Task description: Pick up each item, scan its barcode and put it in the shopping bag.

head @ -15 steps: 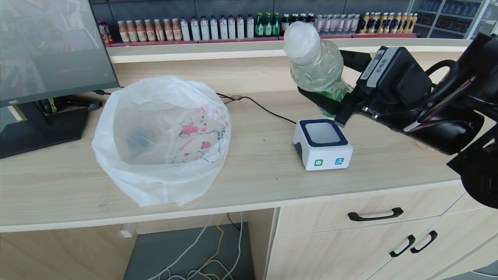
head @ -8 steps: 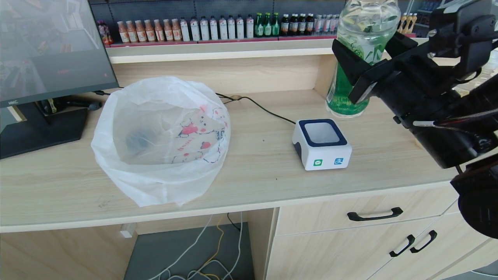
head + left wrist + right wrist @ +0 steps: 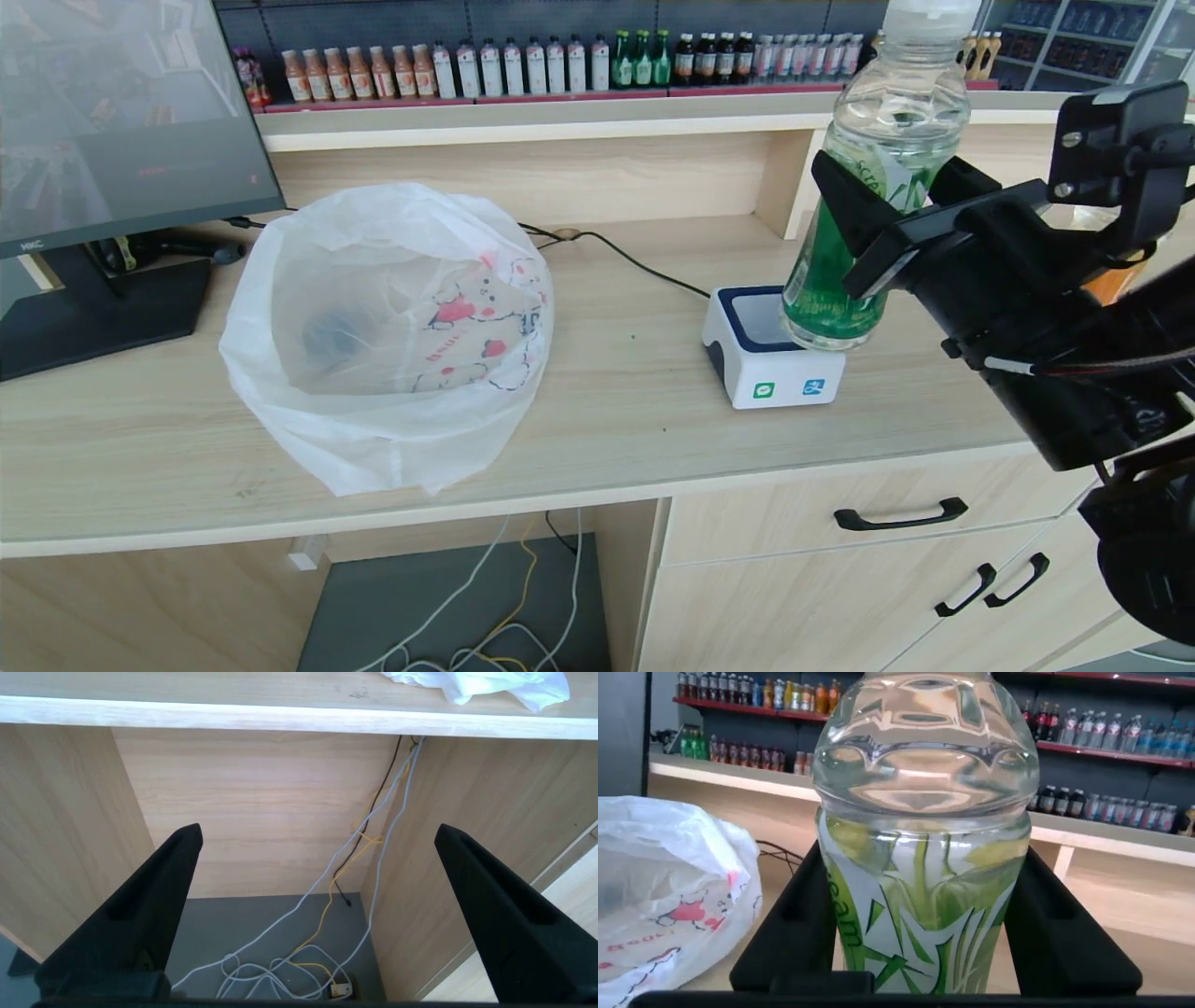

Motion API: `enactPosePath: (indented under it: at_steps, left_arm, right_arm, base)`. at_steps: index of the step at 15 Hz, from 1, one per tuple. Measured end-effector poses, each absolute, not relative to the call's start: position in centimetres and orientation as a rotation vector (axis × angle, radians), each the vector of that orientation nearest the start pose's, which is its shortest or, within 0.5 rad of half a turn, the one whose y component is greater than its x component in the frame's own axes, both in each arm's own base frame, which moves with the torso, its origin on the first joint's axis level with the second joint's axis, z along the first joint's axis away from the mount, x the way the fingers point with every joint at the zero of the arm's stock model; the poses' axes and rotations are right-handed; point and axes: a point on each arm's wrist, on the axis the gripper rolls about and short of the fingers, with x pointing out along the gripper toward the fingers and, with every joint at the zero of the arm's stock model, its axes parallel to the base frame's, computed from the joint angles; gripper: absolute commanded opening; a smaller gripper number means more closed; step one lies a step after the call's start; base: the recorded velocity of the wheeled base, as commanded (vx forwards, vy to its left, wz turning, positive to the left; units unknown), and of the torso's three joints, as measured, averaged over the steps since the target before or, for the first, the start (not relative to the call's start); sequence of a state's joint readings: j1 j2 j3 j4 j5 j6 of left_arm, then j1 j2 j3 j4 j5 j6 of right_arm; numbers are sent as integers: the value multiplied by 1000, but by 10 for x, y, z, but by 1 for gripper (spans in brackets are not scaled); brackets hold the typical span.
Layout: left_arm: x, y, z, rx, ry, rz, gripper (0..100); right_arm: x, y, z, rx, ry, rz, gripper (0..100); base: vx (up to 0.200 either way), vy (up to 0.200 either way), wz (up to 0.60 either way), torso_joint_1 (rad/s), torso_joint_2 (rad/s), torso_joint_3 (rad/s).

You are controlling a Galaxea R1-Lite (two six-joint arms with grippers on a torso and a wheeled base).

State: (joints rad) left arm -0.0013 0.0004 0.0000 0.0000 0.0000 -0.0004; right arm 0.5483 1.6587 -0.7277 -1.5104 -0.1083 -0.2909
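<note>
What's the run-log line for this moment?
phase: scan | right gripper: jaws shut on bottle, upright above scanner | left gripper: jaws open, below counter | shopping bag: open on counter

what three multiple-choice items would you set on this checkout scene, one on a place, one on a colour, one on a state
1. Where is the bottle relative to the scanner?
A) upright over it
B) lying beside it
C) underneath it

2. What colour is the rim of the scanner's window?
A) red
B) dark blue
C) yellow

3. How is the left gripper?
A) open, empty
B) shut, empty
C) shut on something

Answers:
1 A: the right gripper holds it upright with its base over the scanner's top.
2 B: a dark blue band frames the window.
3 A: its fingers stand wide apart with nothing between them.
</note>
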Motion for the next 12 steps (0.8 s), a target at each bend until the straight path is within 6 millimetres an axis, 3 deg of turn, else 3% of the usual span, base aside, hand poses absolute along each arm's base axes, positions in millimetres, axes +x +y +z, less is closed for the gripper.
enactPosePath:
  at_steps: [5, 12]
  left_arm:
    - [-23, 0, 75, -2, 0, -2, 100]
    - [-23, 0, 76, -3, 0, -2, 100]
  right_arm:
    - [232, 142, 264, 61, -573, 230, 0]
    - [226, 138, 271, 104, -629, 224, 0]
  base:
    - [0, 0, 0, 0, 0, 0]
    - [0, 200, 0, 3, 0, 1]
